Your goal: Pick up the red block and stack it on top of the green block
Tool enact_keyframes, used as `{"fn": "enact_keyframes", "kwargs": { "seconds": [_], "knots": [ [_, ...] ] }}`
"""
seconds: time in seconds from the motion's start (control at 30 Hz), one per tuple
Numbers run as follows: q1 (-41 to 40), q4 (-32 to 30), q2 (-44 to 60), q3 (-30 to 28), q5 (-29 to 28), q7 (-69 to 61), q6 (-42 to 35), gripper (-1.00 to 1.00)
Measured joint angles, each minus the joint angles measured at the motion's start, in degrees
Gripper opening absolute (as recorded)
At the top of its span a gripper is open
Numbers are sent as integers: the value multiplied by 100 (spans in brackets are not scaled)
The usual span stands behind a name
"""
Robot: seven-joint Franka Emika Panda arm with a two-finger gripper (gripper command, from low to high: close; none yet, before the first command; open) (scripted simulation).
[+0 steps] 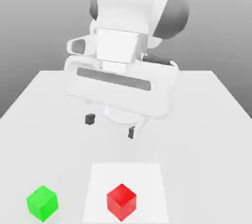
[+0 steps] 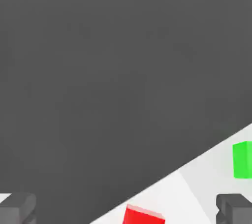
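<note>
The red block rests on a paler square patch near the front of the white table; the hand view catches it too. The green block sits on the table toward the exterior view's left of it, also seen in the hand view. My gripper hangs above the table, farther back than both blocks, open, with nothing between its two dark fingertips. Both fingertips show at the hand view's edge.
The white table spreads wide around the blocks. My bulky white arm rises behind the gripper at the table's back. A grey backdrop lies beyond the table.
</note>
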Motion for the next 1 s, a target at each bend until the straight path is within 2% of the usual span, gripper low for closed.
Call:
{"fn": "enact_keyframes", "kwargs": {
  "seconds": [0.2, 0.37, 0.4, 0.63, 0.8, 1.0],
  "knots": [
    [-7, -288, 1153, 30, 359, 683, 535, 0],
    [205, -191, 2170, -245, 94, 1025, 1326, 0],
    [257, -168, 2326, -309, 33, 1072, 1453, -100],
    [250, -167, 2337, -304, 23, 1084, 1475, -100],
    [60, -303, 1448, -62, 437, 788, 726, -100],
    [-762, 142, 1247, -878, 851, 1145, 100, -100]
  ]
}}
